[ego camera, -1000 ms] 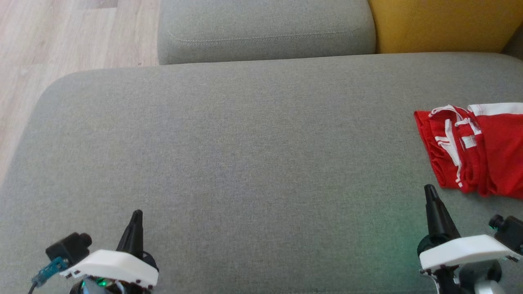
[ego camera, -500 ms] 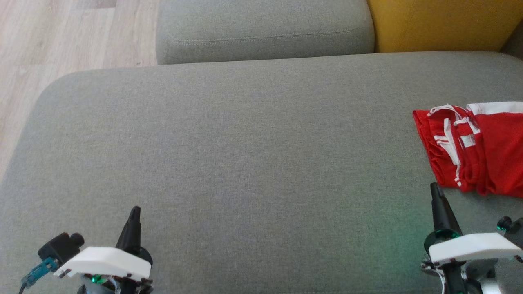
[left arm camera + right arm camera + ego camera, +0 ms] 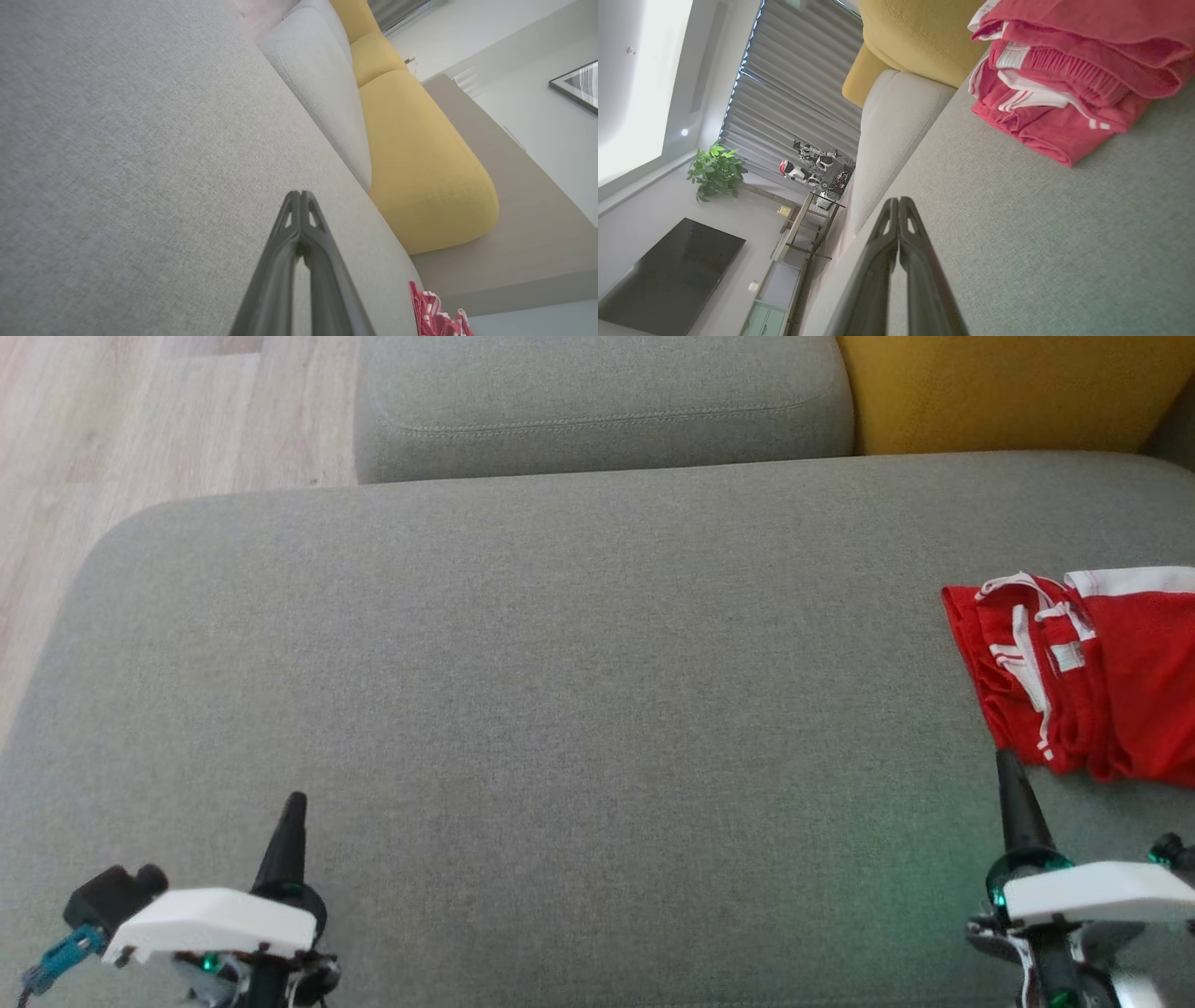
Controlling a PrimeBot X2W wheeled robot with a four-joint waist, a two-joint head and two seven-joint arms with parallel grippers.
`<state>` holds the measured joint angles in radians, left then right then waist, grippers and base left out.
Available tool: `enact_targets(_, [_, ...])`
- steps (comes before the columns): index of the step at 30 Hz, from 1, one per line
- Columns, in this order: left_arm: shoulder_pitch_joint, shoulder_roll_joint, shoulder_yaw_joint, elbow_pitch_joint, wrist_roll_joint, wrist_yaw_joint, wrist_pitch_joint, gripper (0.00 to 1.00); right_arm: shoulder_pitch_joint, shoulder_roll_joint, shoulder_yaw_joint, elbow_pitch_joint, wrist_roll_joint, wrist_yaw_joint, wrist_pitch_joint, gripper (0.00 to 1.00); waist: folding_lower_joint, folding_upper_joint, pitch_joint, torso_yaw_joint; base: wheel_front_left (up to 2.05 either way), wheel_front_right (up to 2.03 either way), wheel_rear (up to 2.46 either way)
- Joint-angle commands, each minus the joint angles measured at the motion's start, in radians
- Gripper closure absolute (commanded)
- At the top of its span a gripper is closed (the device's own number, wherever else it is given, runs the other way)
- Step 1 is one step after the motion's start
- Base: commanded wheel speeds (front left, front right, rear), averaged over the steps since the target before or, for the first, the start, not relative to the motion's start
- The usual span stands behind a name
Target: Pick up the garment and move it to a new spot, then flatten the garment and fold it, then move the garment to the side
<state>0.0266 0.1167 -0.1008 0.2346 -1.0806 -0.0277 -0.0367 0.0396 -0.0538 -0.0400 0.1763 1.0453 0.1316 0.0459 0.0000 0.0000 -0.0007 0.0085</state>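
The head camera looks steeply down on the grey sofa seat (image 3: 560, 663), with the left tool (image 3: 294, 800) and right tool (image 3: 1006, 761) at the bottom corners. Each wrist camera sits low and rolled sideways, skimming close over that seat along its own closed tool. All three views share the red garment (image 3: 1102, 672) — and the yellow cushion (image 3: 999, 392).

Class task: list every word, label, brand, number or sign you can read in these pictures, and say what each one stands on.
No text can be read in any view.
White tag on the red garment: too small to read.
Framed picture: no legible writing.
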Motion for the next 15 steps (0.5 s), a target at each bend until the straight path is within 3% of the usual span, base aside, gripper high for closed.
enact_targets(1, [-0.064,0.003,0.041,-0.025,-0.034,-0.01,0.008,1.0,-0.064,-0.021,0.006,-0.025,0.041,-0.001,0.005,1.0,0.0,0.0,0.0,0.0,0.0,0.0,0.0])
enact_targets(15, [-0.083,-0.012,0.083,-0.015,-0.175,-0.035,0.042,1.0,-0.086,-0.022,-0.006,0.0,0.193,-0.001,0.014,1.0,0.0,0.0,0.001,-0.003,0.0,0.0,0.0])
